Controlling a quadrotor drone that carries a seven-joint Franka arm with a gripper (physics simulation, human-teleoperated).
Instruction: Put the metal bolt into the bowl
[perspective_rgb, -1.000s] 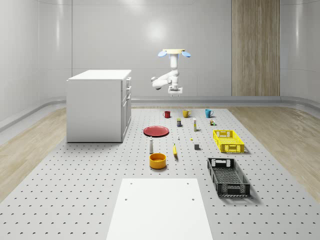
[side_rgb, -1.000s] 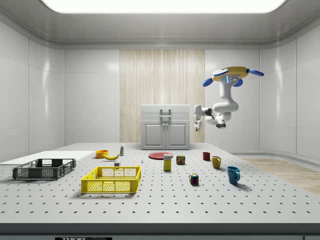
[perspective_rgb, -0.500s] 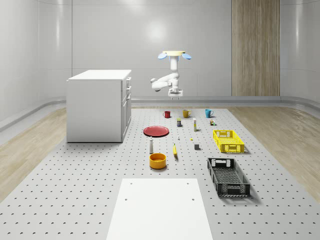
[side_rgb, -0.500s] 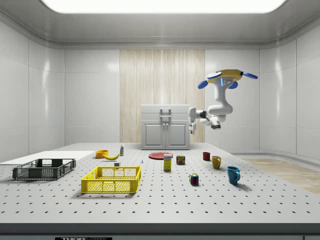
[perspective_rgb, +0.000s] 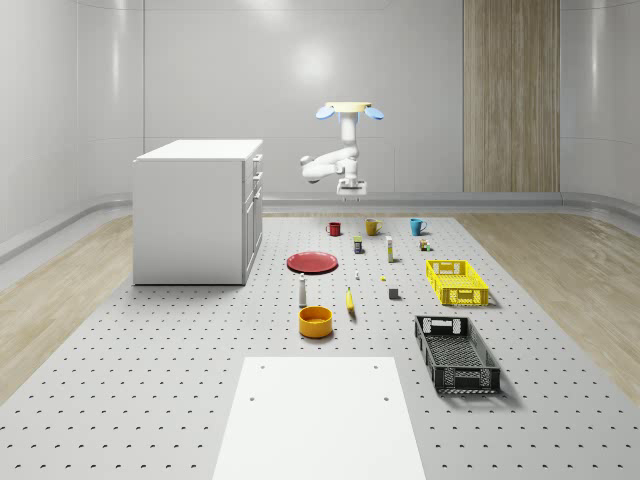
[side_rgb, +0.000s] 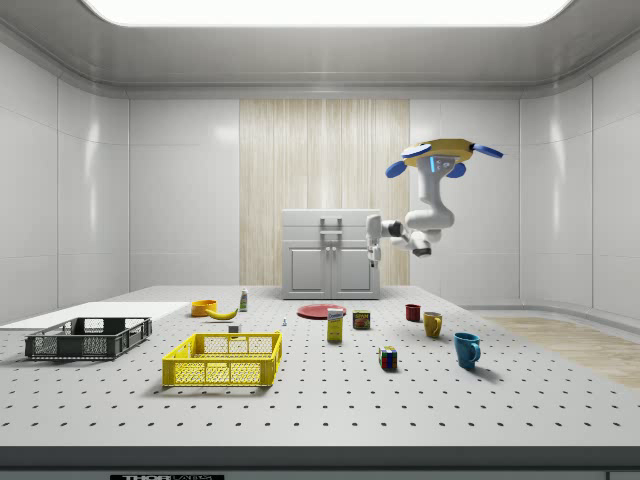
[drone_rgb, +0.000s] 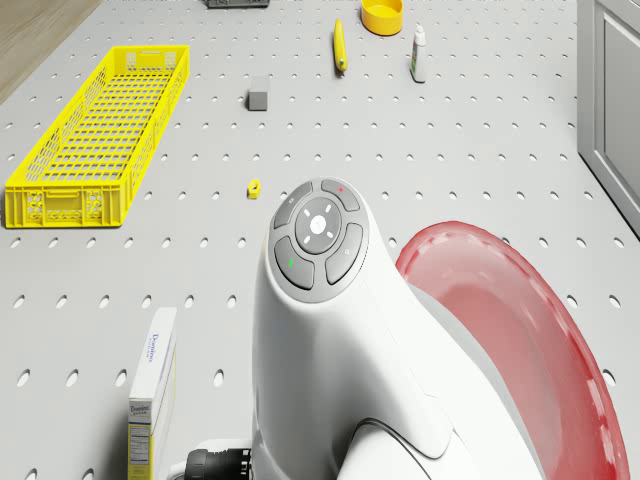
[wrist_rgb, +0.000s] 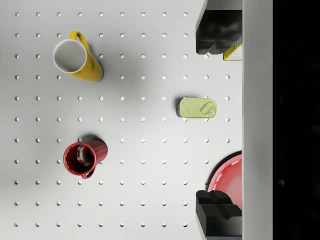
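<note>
My gripper (wrist_rgb: 218, 127) hangs wide open and empty, its two fingertips (wrist_rgb: 218, 40) far apart, high above the perforated table (perspective_rgb: 150, 350). Below it I count two mugs, one yellow mug (wrist_rgb: 77, 59) and one red mug (wrist_rgb: 83, 157), plus one green can (wrist_rgb: 197, 107) and one red plate (drone_rgb: 510, 340). My drone (side_rgb: 437, 155) hovers over the table's far end. One small yellow piece (drone_rgb: 254, 187), perhaps the bolt, lies well apart from the one orange bowl (perspective_rgb: 315, 320).

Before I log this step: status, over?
Drone hovering over table's far end; gripper open, empty, high above green can. Metal bolt on table, untouched, short of yellow bowl. White bottle stands near bowl.
</note>
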